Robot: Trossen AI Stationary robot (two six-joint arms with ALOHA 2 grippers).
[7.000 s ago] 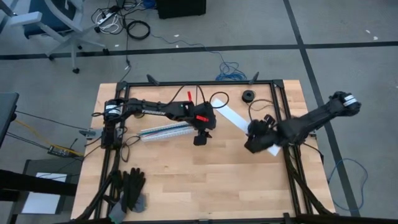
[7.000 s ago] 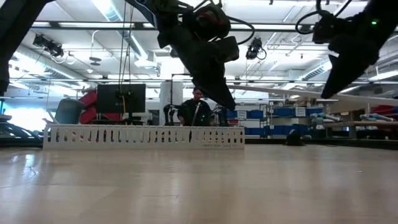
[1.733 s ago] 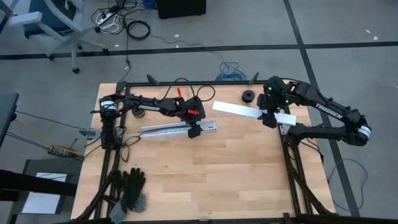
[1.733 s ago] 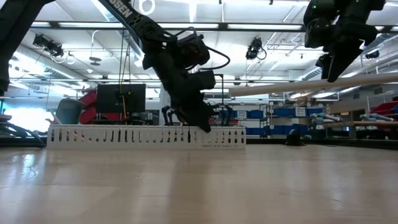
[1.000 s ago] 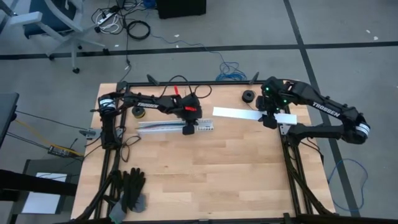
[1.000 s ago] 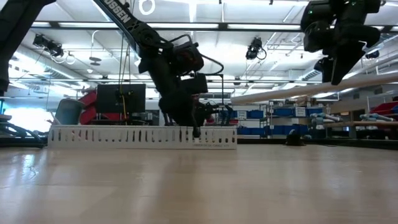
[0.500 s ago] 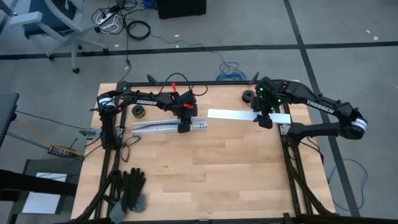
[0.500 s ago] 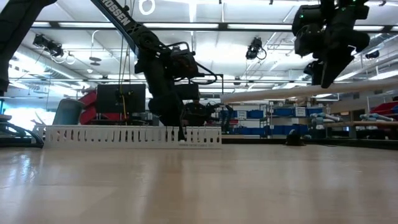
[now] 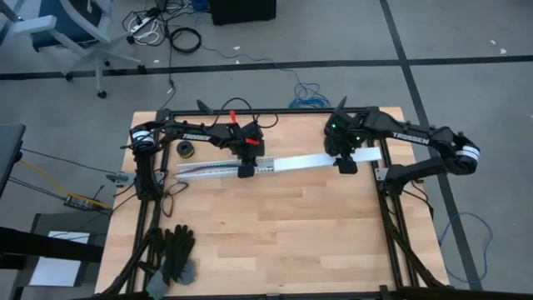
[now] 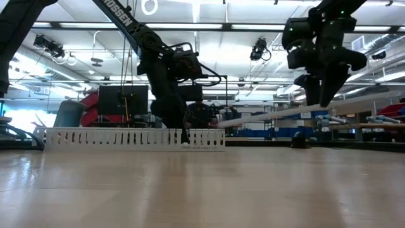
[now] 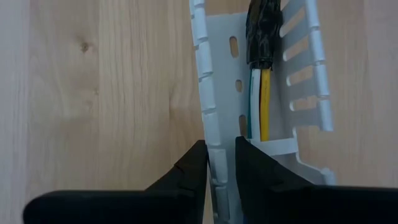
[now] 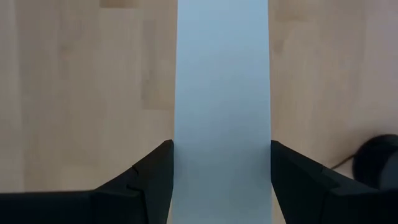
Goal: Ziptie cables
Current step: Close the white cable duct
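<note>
Lowered toward the channel (image 9: 218,167), one white strip (image 9: 308,160) sits clamped in the right gripper (image 9: 346,165); the left gripper (image 9: 245,171) pinches the channel's wall beside two cables (image 11: 260,112).

Left gripper (image 9: 245,172) low at the table's back, fingers pinched nearly together, right gripper (image 9: 346,167) raised, fingers half open

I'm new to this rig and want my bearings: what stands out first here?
The long white slotted channel lies near the table's far edge, its side wall pinched by the left tool, with yellow and white cables inside. Beside it, the right tool holds a flat white strip by its edges above the table, the strip's free end reaching toward the channel's end.
</note>
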